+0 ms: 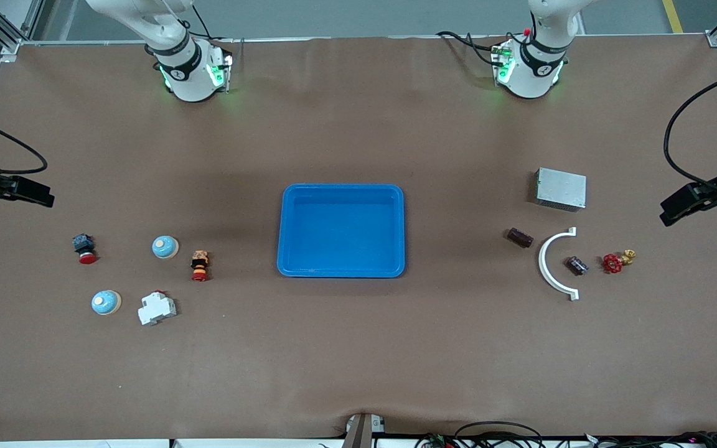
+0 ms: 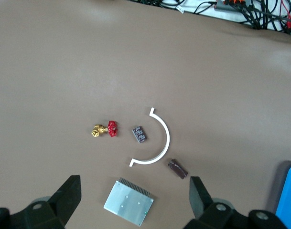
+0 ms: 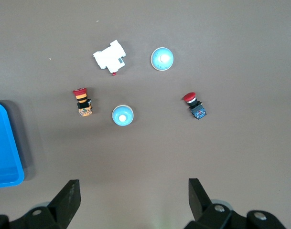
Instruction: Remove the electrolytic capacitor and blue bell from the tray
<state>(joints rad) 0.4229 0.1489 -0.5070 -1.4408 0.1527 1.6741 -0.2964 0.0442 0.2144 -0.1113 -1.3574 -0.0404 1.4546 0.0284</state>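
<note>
The tray [image 1: 341, 230] sits empty at table centre; nothing remains in it to lift out. Both capacitors [image 1: 519, 237] [image 1: 577, 265] lie on the mat beneath the left gripper [image 2: 135, 200], beside the white arc bracket [image 1: 551, 264], long axes slanted. Both blue bells [image 1: 165, 247] [image 1: 106, 302] stand under the right gripper [image 3: 133, 202]. Each gripper hangs high at its own end, fingers spread wide, holding nothing. Brown mat flat, room ample. Judged: removal appears complete, though which capacitor or bell came from the tray cannot be told.
</note>
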